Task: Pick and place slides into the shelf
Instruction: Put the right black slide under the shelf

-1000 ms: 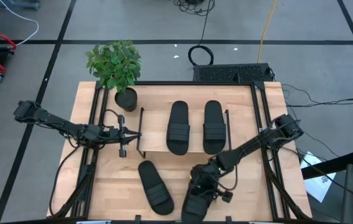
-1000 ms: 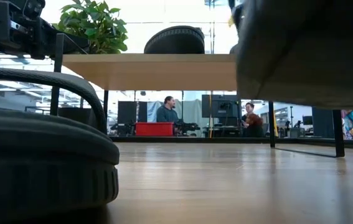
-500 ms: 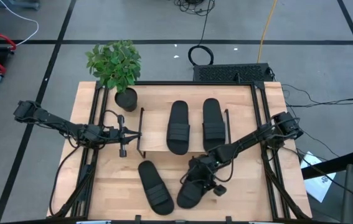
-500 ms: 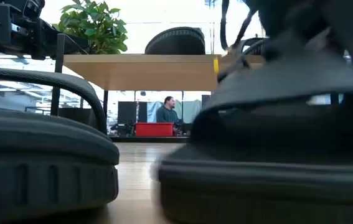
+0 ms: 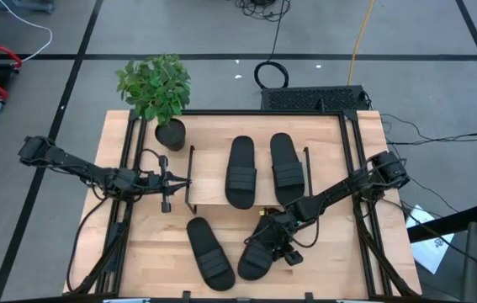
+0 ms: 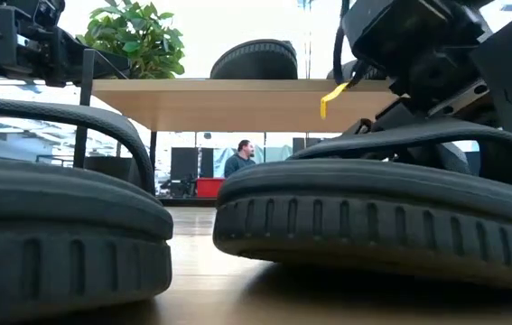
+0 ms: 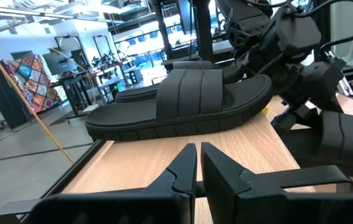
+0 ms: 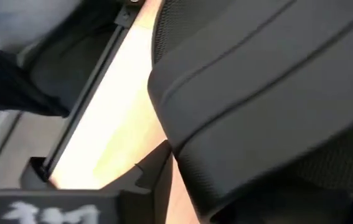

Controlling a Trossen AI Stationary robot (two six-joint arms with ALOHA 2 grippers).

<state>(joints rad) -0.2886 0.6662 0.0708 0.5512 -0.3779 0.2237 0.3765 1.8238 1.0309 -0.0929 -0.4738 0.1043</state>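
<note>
Looking at the high view: two slides sit side by side on the shelf [image 5: 209, 200] top board, left one [image 5: 241, 172] and right one [image 5: 286, 168], both lengthwise, toes toward the counter's near edge. The right one lies slightly angled against its neighbour.

Other two slides are down on the counter [image 5: 150, 244] in front of the shelf. One [image 5: 209, 252] lies alone, angled, near the front edge. The other [image 5: 260, 249] lies just beside it, tilted the opposite way, so the pair forms a rough V.

Right pincer [image 5: 282, 241] is at that second slide, over its strap end. In the low view the slide's sole [image 6: 373, 226] is tilted, partly raised off the wood, with the pincer body above the strap [image 6: 418, 135]. The right wrist view has one dark finger [image 8: 157, 171] alongside the slide [image 8: 269, 106]; the other finger is hidden. Can't tell whether the jaws are clamped on the strap or parted.

Left pincer [image 5: 167, 181] hangs off the shelf's left end, near the wire frame, well apart from every slide. The left wrist view shows its fingers [image 7: 182, 168] nearly together with only a thin gap, nothing between them: closed, empty.

Potted plant [image 5: 156, 91] stands at the far-left corner of the counter. A person shows in the room beyond the counter in the low view.
</note>
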